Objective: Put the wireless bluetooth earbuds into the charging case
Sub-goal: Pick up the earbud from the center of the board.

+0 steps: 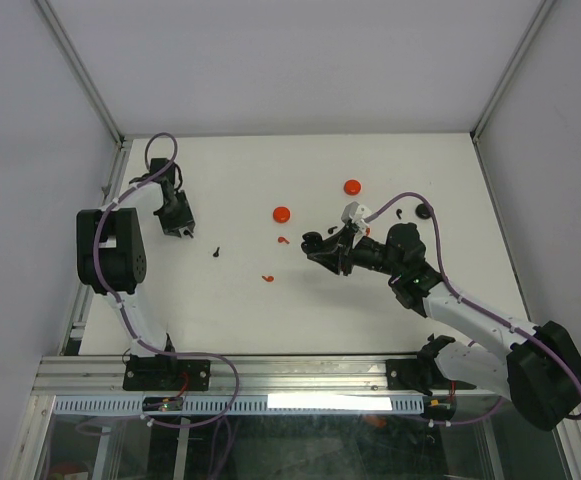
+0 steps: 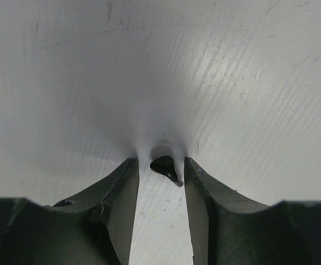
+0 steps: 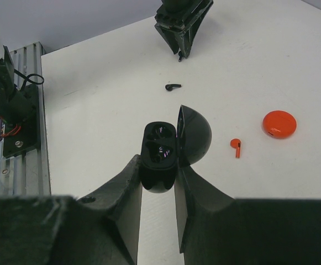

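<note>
Left gripper hangs just over the white table, its jaws part open with a black earbud not yet gripped between the tips. To its right, a second black earbud lies loose on the table. Further right are two red earbuds and a round red disc. Right gripper is clamped on the body of the black charging case, whose lid stands open, wells facing up. I cannot tell what sits in the wells.
</note>
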Robot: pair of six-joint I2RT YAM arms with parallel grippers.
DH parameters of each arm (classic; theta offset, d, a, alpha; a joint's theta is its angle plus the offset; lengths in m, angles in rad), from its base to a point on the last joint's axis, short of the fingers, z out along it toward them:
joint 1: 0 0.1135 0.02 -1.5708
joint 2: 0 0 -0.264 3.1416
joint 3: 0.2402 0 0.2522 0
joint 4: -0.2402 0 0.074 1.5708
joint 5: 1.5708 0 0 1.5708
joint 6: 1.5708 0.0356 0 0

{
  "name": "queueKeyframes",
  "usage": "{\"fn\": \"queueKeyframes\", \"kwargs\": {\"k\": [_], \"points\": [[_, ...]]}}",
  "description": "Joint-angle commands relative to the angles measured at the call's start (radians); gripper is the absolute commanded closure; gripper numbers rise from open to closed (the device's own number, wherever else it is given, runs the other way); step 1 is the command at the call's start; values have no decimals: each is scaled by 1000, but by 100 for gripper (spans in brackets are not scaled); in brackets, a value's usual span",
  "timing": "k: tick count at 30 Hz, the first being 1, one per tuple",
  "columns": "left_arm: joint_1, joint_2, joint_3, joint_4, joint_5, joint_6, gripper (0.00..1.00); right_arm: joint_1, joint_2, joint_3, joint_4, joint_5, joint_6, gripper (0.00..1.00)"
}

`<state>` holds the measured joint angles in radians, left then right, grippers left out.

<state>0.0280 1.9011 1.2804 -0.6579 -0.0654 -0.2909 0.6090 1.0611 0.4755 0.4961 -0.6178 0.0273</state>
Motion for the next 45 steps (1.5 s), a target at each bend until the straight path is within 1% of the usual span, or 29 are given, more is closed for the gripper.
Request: {"fn": "queueKeyframes", "kwargs": {"k": [1, 4, 16, 25, 30, 37, 45], "points": [[10, 21, 37, 1, 46, 24, 63, 8, -25, 10, 53, -16, -10, 100], [12, 27, 40, 0, 53, 26, 66, 8, -26, 14, 43, -21, -13, 100], [6, 71, 48, -4, 91, 29, 70, 24, -37, 29, -3, -13, -41, 100], [-62, 80, 53, -61, -60, 28, 70, 32, -43, 35, -15, -10, -47, 100], [-74, 89, 57, -75, -78, 30, 70, 37, -46, 38, -21, -11, -49, 100], [-90, 86, 56, -78, -54, 24, 78, 43, -43, 42, -24, -9, -55, 100], [-129, -4, 35, -67, -50, -6, 84, 59, -29, 55, -1, 1, -64, 100]]}}
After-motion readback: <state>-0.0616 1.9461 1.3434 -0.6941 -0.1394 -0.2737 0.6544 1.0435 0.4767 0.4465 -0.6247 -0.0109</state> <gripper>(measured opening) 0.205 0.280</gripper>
